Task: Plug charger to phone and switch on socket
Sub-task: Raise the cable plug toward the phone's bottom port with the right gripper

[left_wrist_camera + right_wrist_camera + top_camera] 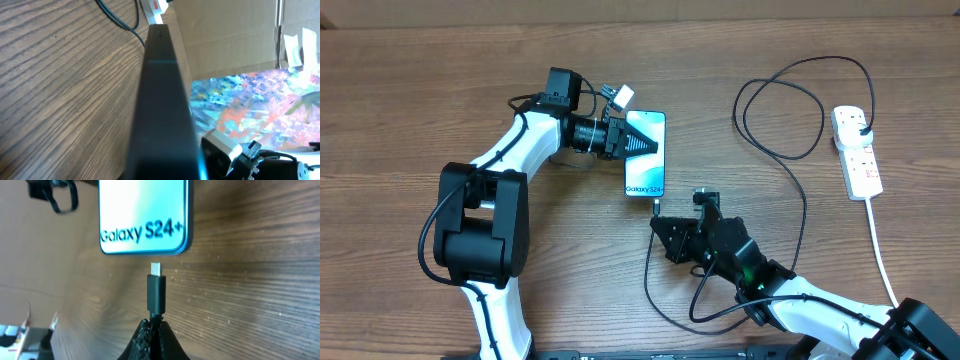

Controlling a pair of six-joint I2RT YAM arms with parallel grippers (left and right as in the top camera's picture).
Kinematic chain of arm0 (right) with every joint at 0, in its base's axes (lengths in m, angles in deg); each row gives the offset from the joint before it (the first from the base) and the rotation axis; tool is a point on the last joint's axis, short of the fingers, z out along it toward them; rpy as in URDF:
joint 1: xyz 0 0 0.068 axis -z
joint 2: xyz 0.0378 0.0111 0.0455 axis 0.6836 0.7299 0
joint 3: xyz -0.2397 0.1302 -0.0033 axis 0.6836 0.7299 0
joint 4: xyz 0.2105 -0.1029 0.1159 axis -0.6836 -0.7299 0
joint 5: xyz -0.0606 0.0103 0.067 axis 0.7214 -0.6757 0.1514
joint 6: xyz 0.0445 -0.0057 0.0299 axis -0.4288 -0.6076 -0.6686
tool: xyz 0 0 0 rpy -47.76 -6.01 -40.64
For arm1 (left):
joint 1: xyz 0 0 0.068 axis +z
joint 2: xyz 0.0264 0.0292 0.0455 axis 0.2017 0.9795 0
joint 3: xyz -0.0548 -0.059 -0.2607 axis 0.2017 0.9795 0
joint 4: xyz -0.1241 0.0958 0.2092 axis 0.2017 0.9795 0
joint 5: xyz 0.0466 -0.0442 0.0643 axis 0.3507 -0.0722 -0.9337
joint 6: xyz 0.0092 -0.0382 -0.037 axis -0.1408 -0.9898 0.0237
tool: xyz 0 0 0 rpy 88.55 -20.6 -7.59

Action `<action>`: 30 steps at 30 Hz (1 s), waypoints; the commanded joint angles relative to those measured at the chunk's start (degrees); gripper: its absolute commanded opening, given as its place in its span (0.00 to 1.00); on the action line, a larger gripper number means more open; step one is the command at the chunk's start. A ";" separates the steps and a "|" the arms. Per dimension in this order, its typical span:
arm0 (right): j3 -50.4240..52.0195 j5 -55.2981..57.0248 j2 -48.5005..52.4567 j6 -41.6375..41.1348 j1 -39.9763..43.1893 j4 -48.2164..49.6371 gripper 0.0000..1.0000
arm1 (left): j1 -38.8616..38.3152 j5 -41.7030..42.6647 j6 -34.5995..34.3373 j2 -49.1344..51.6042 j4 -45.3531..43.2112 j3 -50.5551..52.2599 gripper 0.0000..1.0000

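Right end effector (156, 326) pinches the charger (156, 292) by its slim black connector; glossy rectangular phone (144, 215) just ahead, not touching; left end effector (640, 142) closed over its screen; wood-grain bench (250, 280).

A brown wooden table (440, 90) carries the phone (645, 155) near its middle, the white socket (856, 150) at the right with its white cord (877, 245), and the black charger (156, 292) cable looping between them

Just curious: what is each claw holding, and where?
Right gripper pinches the charger just behind its connector tip; left gripper clamps the phone by its long edge.
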 commanded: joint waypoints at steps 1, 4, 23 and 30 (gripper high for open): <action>0.09 1.62 0.28 -1.27 0.11 1.14 0.04 | -0.96 3.26 -2.16 -2.25 -0.59 0.24 0.04; 0.09 1.36 0.28 -3.15 0.11 1.27 0.04 | -1.88 3.26 -2.62 -2.25 -1.31 0.24 0.04; 0.09 -2.14 0.28 -5.51 0.11 2.14 0.04 | -3.23 -1.92 -16.35 -2.25 -3.39 0.24 0.04; 0.09 -5.99 0.28 -5.49 0.11 3.85 0.04 | -2.49 -1.38 -15.74 -2.25 -4.59 0.24 0.04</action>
